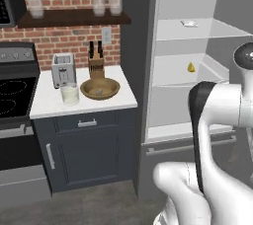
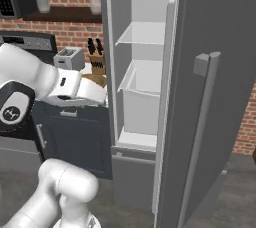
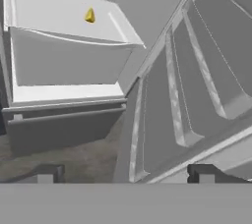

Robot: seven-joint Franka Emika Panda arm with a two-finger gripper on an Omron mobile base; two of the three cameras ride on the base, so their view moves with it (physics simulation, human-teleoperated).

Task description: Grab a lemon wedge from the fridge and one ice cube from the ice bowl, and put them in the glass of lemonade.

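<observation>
A: What's the biggest thing in front of the robot?

B: The fridge [image 1: 188, 71], matte grey, with its door [image 2: 215, 97] swung wide open. The long bar handle [image 2: 200, 137] runs down the door's outer face in the right base view. Inside are white shelves and a white drawer [image 2: 141, 104].

A: And beside it?

B: A dark blue cabinet [image 1: 84, 145] with a white counter [image 1: 121, 101], and a stove [image 1: 15, 100] to its left. On the counter stand a toaster [image 1: 63, 69], a knife block [image 1: 96, 60], the ice bowl [image 1: 100, 88] of brown wood, and just left of the bowl the glass of lemonade [image 1: 70, 94].

A: Can you see the ice cube?

B: Something pale lies in the bowl, too small to tell.

A: The lemon wedge?

B: The lemon wedge [image 1: 190, 67] sits in the fridge drawer. A flat white packet [image 1: 189, 22] lies on the shelf above.

A: The gripper?

B: The gripper [image 3: 125, 174] has its fingertips [image 3: 47, 173] spread wide apart, holding nothing, aimed at the fridge's lower part and the inside of the door.
</observation>
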